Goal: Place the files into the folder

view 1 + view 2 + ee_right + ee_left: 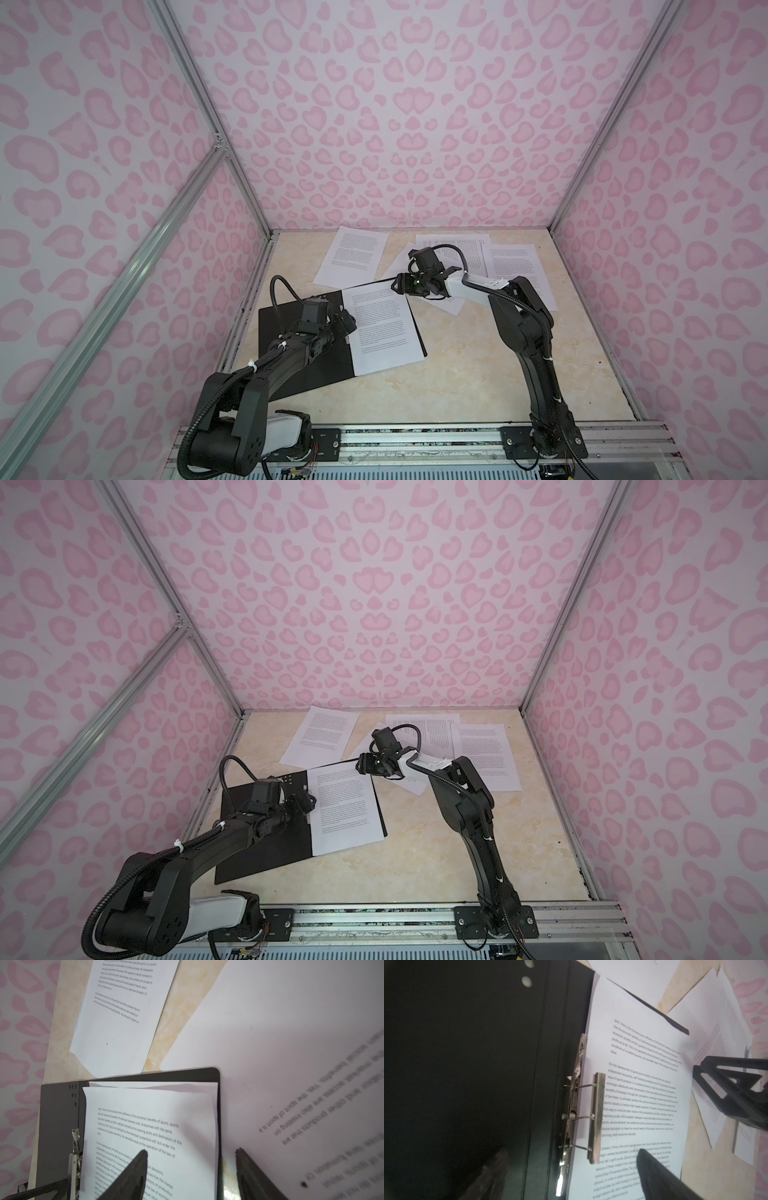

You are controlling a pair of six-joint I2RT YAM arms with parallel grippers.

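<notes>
The folder (pixel 328 372) (pixel 270 854) lies open on the left of the table, black inside up. Its metal clip (pixel 596 1115) (pixel 74 1147) stands raised beside the spine. A printed sheet (pixel 382 328) (pixel 345 808) (pixel 633 1088) (pixel 149 1115) lies on the folder's right half, with another sheet's edge showing under it. More files lie loose at the back (pixel 353 257) (pixel 515 270) (pixel 322 737) (pixel 486 754). My left gripper (pixel 347 324) (pixel 305 802) (pixel 571 1167) hangs open over the clip and spine. My right gripper (pixel 395 286) (pixel 360 764) (pixel 191 1153) is open over the folder's far right corner, nothing between its fingers.
The marble-look table (pixel 457 374) is boxed in by pink patterned walls on three sides. An aluminium rail (pixel 415 440) carrying both arm bases runs along the front edge. A loose sheet (pixel 270 1043) lies right beside the folder's far edge, partly under the right arm.
</notes>
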